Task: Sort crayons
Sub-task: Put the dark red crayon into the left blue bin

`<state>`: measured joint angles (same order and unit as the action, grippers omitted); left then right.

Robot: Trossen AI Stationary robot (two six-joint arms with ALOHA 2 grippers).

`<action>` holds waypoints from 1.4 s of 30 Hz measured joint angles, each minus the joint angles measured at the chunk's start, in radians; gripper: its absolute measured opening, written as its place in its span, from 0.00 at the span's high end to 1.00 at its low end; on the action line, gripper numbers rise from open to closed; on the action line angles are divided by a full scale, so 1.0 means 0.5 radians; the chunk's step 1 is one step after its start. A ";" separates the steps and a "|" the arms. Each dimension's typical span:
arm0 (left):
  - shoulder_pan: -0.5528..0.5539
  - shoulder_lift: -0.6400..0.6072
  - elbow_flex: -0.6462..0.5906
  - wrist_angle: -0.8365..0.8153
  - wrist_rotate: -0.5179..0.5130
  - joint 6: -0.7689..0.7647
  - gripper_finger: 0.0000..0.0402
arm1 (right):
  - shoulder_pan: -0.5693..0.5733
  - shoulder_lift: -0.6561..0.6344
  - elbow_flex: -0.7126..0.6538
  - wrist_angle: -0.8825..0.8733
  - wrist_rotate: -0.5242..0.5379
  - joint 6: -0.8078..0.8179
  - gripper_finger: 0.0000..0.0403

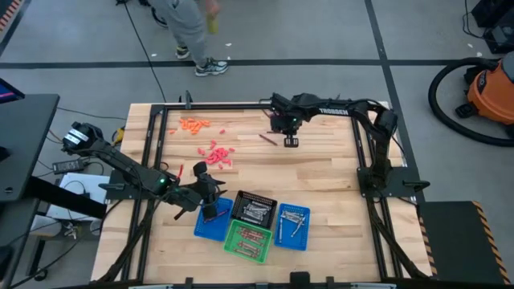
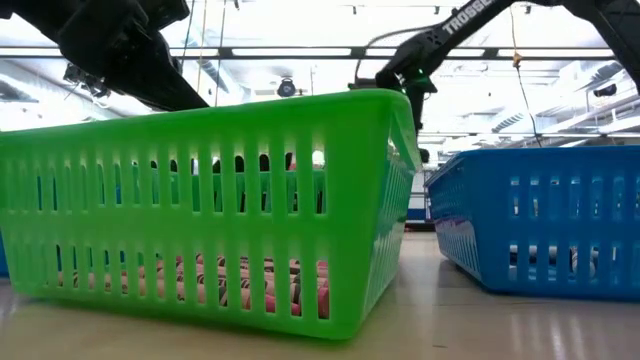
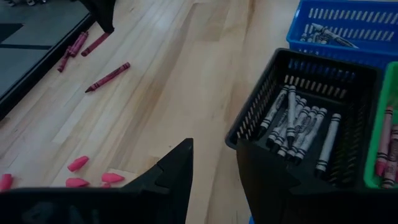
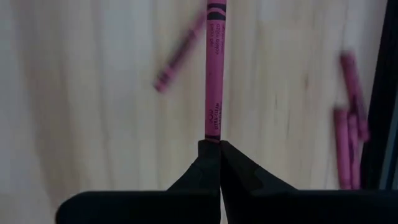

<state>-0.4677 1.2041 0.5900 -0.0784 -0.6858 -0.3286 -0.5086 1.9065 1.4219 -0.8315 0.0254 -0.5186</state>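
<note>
Maroon crayon (image 4: 213,68) pinched by its end between the pressed-together fingers of the right gripper (image 4: 220,144), sticking straight out past the tips, upper centre of the high view above the table (image 1: 321,172). Eraser caps (image 1: 215,154) scattered upper left. Left gripper (image 1: 210,210) spread, holding nothing, lower left beside the black basket (image 1: 253,209).

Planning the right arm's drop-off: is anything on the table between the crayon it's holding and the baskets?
Yes, a loose maroon crayon. The right gripper is shut on a maroon crayon; the loose one lies on the wood between it and the baskets.
</note>
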 joint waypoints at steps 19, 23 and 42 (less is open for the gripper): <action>0.134 0.000 0.000 -0.043 -0.017 0.019 0.52 | 0.588 -0.005 0.324 0.002 0.000 0.054 0.98; 0.191 0.000 0.000 -0.042 -0.017 0.017 0.48 | 0.689 -0.005 0.325 0.047 0.000 0.052 0.98; 0.341 0.002 -0.001 0.299 0.107 0.285 0.48 | 0.962 -0.005 0.325 0.331 0.077 0.059 0.98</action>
<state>-0.2970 1.2049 0.5896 0.0711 -0.6323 -0.1862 -0.0274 1.9038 1.5845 -0.6659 0.0639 -0.4889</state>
